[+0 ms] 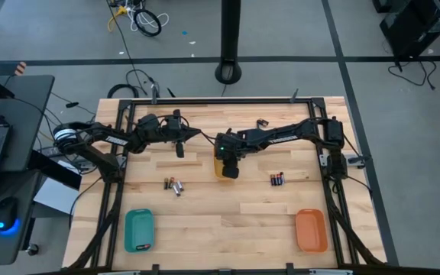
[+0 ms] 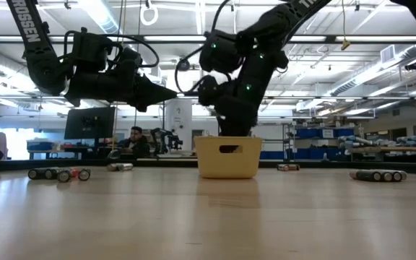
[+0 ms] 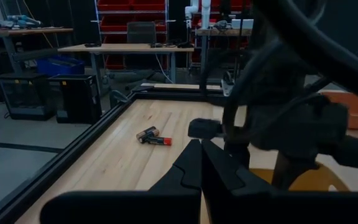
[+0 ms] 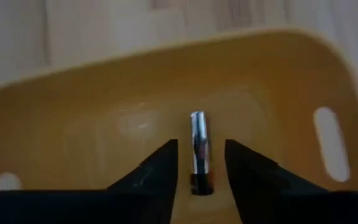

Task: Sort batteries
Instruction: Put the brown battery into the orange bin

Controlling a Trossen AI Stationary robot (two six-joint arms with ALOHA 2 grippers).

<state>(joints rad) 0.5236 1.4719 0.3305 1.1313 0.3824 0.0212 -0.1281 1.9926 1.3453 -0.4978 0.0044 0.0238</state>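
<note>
Centrally in the high view, right gripper [image 4: 201, 163] hangs over yellow tray [image 4: 104, 99], jaws parted, silvery battery [image 4: 198, 144] between them untouched. Left gripper [image 3: 201, 163] clenched empty, upper left. Other batteries [image 1: 174, 185] lie left of tray.

Right gripper [image 2: 235, 130], apparently inside yellow tray [image 2: 227, 157]

The wooden worktop [image 1: 228, 221] carries a yellow tray [image 2: 227, 157], a teal tray [image 1: 139, 230] and an orange tray [image 1: 311, 230]. Batteries [image 1: 174, 185] lie loose in small clusters on its boards.
</note>
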